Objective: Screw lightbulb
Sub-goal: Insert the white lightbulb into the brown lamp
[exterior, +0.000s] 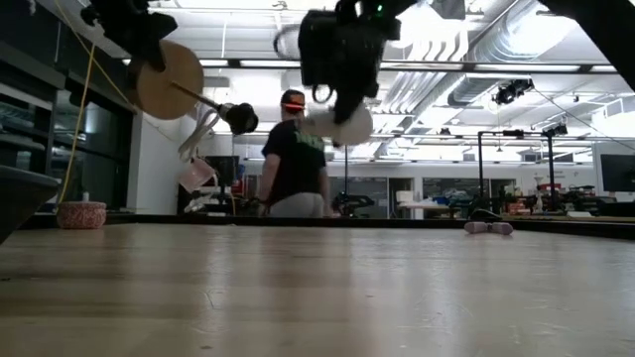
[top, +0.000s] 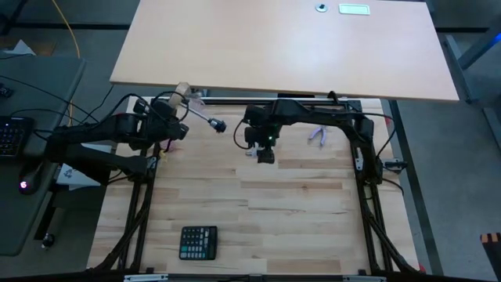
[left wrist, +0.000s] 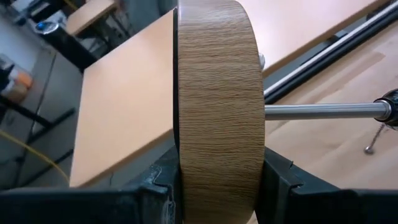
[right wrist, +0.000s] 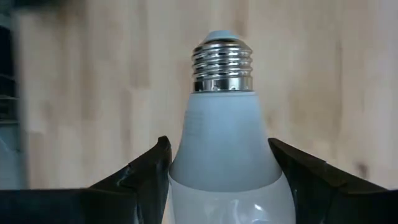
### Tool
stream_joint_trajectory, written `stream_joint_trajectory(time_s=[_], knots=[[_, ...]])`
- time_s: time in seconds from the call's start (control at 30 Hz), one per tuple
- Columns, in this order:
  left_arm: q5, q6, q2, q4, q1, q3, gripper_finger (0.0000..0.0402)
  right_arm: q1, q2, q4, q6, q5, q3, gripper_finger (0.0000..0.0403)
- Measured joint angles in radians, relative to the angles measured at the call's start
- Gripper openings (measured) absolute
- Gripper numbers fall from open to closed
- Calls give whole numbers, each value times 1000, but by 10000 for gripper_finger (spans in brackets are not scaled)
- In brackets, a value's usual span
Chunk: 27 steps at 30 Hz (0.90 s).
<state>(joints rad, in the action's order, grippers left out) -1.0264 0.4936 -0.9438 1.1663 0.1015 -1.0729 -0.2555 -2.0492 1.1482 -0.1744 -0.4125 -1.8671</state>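
Right gripper [right wrist: 221, 180] clamped snug on the lightbulb [right wrist: 222, 143], held above mid-table, screw base pointing outward. Left gripper [left wrist: 217, 186] closed on the wooden disc [left wrist: 217, 106], rod and black socket [top: 218, 125] facing the bulb, apart.

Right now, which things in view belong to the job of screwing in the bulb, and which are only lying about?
Belong to the job:
- lightbulb, gripped by the right gripper, screw base pointing forward
- wooden disc with rod and black socket, gripped by the left gripper

Lying about:
- black calculator, near edge of the table
- purple-handled pliers, beside the right arm
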Motion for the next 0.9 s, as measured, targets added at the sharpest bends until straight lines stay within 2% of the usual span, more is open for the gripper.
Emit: stream_joint_trajectory(time_s=[0.1,0.33,0.43,0.6,0.77,0.9], knots=[[26,-4,25,-45,-25,0,119,3,19,-45,42,-35,-1,234],[45,70,157,-94,-153,19,119,-13,45,-124,90,-255,-1,234],[20,133,222,-87,-193,65,119,-19,61,-145,115,-276,-1,234],[-30,227,276,-106,-214,132,119,-21,83,-306,248,-304,-2,234],[-13,117,265,-148,-223,141,119,-40,84,-389,426,-437,-2,234],[-28,-17,265,-206,-223,141,119,-52,84,-382,486,-530,-2,234]])
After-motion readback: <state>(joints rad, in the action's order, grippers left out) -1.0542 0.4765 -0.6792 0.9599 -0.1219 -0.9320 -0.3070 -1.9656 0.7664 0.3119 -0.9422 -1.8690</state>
